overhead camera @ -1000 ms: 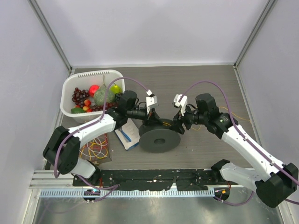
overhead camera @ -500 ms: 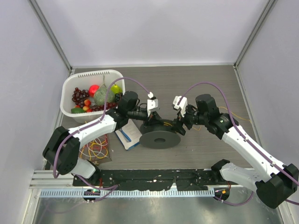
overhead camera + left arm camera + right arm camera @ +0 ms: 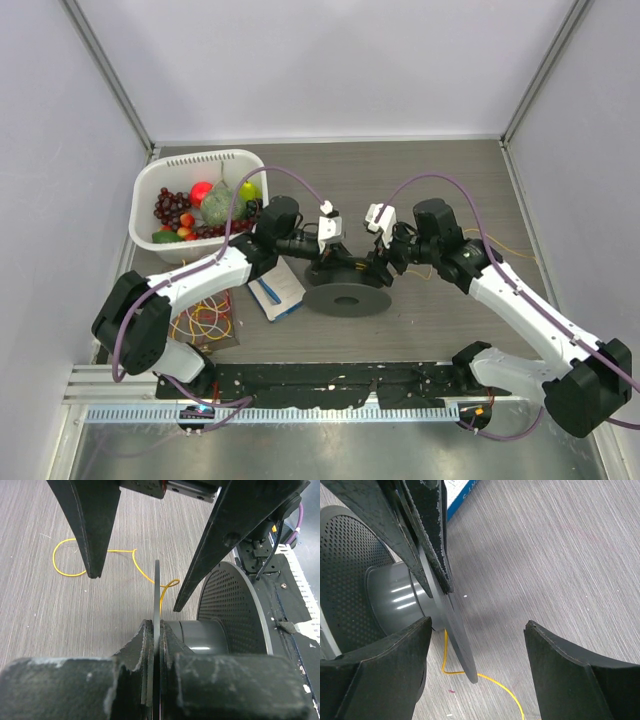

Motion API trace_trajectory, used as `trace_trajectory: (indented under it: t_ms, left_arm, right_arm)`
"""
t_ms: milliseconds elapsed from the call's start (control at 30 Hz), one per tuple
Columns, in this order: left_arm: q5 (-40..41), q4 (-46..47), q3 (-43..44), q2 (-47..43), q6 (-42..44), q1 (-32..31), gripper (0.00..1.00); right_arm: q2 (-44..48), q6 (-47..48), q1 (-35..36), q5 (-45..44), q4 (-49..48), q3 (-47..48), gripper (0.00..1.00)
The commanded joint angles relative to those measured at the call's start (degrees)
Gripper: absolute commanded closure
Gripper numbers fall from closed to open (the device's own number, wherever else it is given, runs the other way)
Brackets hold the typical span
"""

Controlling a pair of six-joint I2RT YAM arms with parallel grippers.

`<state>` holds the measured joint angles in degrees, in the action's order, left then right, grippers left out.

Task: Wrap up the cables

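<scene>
The dark grey perforated spool (image 3: 346, 296) stands tilted on the table between both arms. My left gripper (image 3: 326, 262) is shut on the spool's thin flange (image 3: 156, 595); the hub (image 3: 200, 635) and the perforated flange (image 3: 230, 605) lie to its right. My right gripper (image 3: 384, 264) is open at the spool's other side, with the flange edge (image 3: 460, 645) between its fingers (image 3: 575, 675) and not touching them. The thin yellow wire (image 3: 95, 555) lies looped on the table and runs under the flange in the right wrist view (image 3: 495, 680).
A white basket (image 3: 150, 185) of fruit stands at the back left. A blue-and-white box (image 3: 275, 290) lies just left of the spool. A bundle of coloured bands (image 3: 205, 320) lies at the front left. A black strip (image 3: 330, 380) runs along the front edge.
The spool has tipped up from lying flatter to more on edge, held by my left gripper. My right gripper has shifted a little left towards the spool.
</scene>
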<state>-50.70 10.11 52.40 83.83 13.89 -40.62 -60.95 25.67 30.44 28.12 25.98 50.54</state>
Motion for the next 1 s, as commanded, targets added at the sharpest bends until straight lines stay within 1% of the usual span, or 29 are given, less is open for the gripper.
trace_trajectory:
  t_ms: [0,33,133,167,200,233,267,300,333,367,400,467,500,533,633,733,767,967]
  left_arm:
    - [-2.3,5.7,3.7,-1.7,-0.1,-0.2,1.0]
    - [-2.3,5.9,3.8,-1.8,-0.1,-0.2,1.0]
    - [-2.6,6.2,3.5,-2.4,0.0,-0.2,1.0]
    - [-2.5,6.2,3.5,-2.5,0.0,-0.2,1.0]
    - [-2.4,6.2,3.4,-2.7,0.2,-0.2,1.0]
    - [-2.2,6.2,3.2,-2.9,0.3,-0.2,1.0]
    - [-2.2,6.2,3.1,-2.9,0.3,-0.2,1.0]
    - [-2.2,6.2,3.1,-2.9,0.3,-0.2,1.0]
    - [-2.0,6.2,3.1,-3.0,0.2,-0.2,1.0]
    - [-1.9,6.0,3.1,-3.0,0.1,-0.2,1.0]
    - [-1.9,5.5,3.3,-3.0,0.2,-0.3,1.0]
    - [-1.6,3.4,3.8,-3.1,0.9,-0.3,1.0]
    - [-1.5,2.0,3.9,-3.2,2.2,-0.2,0.96]
    - [-1.3,0.6,4.2,-3.1,2.8,-0.2,0.9]
    - [-0.7,-3.1,4.5,-3.2,5.6,-0.3,0.67]
    - [-0.6,-4.6,4.6,-2.8,6.5,-0.2,0.52]
    - [-0.5,-4.7,4.7,-2.4,6.4,-0.2,0.5]
    - [-0.5,-5.2,5.9,-0.3,6.5,-0.3,0.47]
  right_arm:
    - [-0.8,2.0,0.3,0.7,-3.3,-0.2,0.23]
    - [-1.2,2.1,0.3,0.6,-3.2,-0.3,0.25]
    - [-1.3,2.6,0.3,0.8,-3.4,-0.4,0.35]
    - [-1.3,2.6,0.3,0.9,-3.4,-0.5,0.43]
    - [-1.2,2.6,0.3,1.1,-3.7,-0.6,0.47]
    - [-1.1,2.6,0.3,1.1,-3.7,-0.7,0.57]
    - [-1.0,2.6,0.2,1.2,-3.8,-0.7,0.62]
    - [-1.1,2.5,0.2,1.3,-3.9,-0.7,0.76]
    - [-1.0,2.6,0.3,1.2,-4.0,-0.7,0.83]
    - [-1.0,2.8,0.3,1.1,-4.0,-0.6,0.96]
    - [-1.0,2.9,0.4,0.7,-4.0,-0.6,0.99]
    - [-0.8,2.9,0.3,0.2,-4.2,-0.4,0.99]
    - [-0.8,2.6,0.3,0.1,-4.3,-0.4,0.99]
    - [-0.4,2.5,0.2,0.3,-4.4,-0.4,0.99]
    - [0.4,1.8,0.3,1.1,-5.5,-0.7,0.99]
    - [1.1,1.7,0.2,1.6,-5.9,-1.1,0.99]
    - [1.1,1.7,0.3,1.9,-5.9,-1.1,0.99]
    - [1.4,1.5,0.3,4.2,-5.7,-0.8,0.99]
